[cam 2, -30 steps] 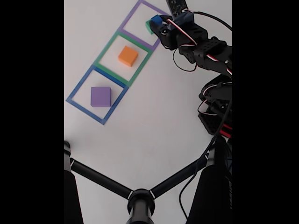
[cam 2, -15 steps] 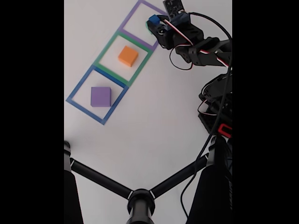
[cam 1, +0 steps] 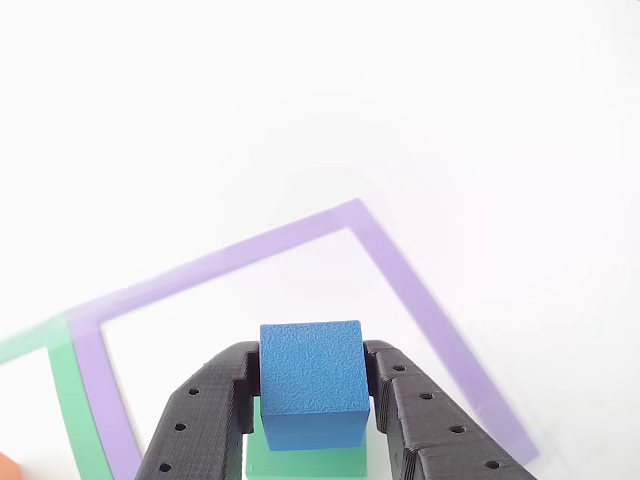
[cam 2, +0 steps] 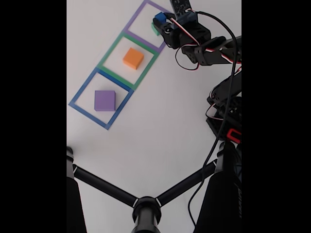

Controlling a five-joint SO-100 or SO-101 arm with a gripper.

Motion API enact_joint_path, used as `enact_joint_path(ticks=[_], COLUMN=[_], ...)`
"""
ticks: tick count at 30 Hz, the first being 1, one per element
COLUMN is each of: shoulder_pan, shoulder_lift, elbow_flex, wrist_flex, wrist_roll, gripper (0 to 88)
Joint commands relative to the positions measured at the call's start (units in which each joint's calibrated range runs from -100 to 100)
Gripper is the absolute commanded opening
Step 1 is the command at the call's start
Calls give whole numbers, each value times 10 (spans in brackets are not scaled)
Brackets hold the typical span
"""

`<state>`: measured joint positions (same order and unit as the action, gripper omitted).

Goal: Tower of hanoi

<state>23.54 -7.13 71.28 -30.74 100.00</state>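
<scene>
fingers: clamped on blue cube, above green block
orange block: green outline
purple block: blue outline

You see the smallest cube between the gripper fingers, above another block; two more blocks sit inside separate taped squares, upper left in the fixed view.

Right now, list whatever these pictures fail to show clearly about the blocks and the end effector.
- Green block: in the other view, mostly covered by the blue cube and cut by the bottom edge; in the fixed view, a sliver beside the arm.
- Whether the cube has lifted clear of the green block: cannot tell.
- End effector: fingers cut by the bottom edge in the other view.
- Orange block: only a corner at the other view's edge.
</scene>
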Motion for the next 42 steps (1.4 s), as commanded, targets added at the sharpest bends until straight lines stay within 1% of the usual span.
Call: enact_joint_path(ticks=[1,12,23,32,35,42], shoulder_pan=[0,0,2,3,3,3], shoulder_lift=[6,15,19,42,44,48], elbow_flex=[-27,-16,-5,0,2,3], wrist_flex=[-23,-36,-44,-71,-75,-80], wrist_roll=[0,0,0,0,0,0], gripper=[39,67,62,67,112,166])
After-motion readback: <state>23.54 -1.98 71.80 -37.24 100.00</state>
